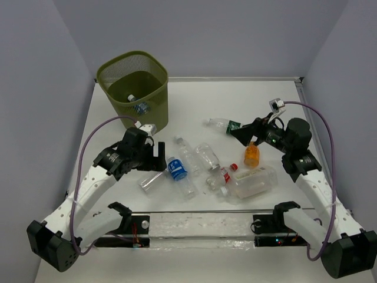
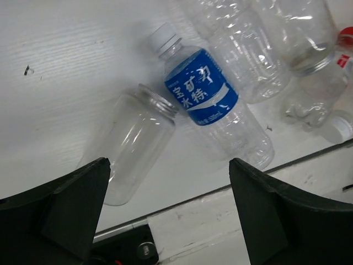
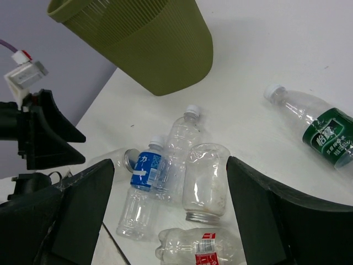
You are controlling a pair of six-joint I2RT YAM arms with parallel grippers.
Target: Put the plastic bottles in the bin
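1. The left claw [image 2: 168, 165] is released, spread wide and holding nothing. Its matte black fingers [image 2: 60, 210] run off the lower frame edge.
2. Just ahead, between them, lies a clear bottle [image 2: 135, 146], smooth-walled with a silver screw lid. Right of it lies the blue-label bottle [image 2: 201, 88], white-capped. Whether the two touch is unclear.
3. Farther right, crinkled clear bottles [image 2: 259, 49] overlap and are hard to separate, and the top edge cuts them off. Left of the claw, bare white table [image 2: 66, 66] lies open.
4. The right claw [image 3: 170, 161] is also released and empty. Seen from overhead, a small orange bottle [image 1: 251, 154] and a large squarish clear bottle [image 1: 253, 181] sit near its wrist.
5. Ahead of it lies a wide-mouthed jar [image 3: 205, 182]. A red-label bottle [image 3: 201, 251] is cut by the bottom edge. To the right, the green-label bottle [image 3: 322, 130] has its base hidden.
6. Farthest off stands the bin [image 3: 160, 49], olive mesh with tapered sides, its rim cropped. From overhead, a binned bottle [image 1: 136, 105] shows inside. Bare table separates the bin from the pile.
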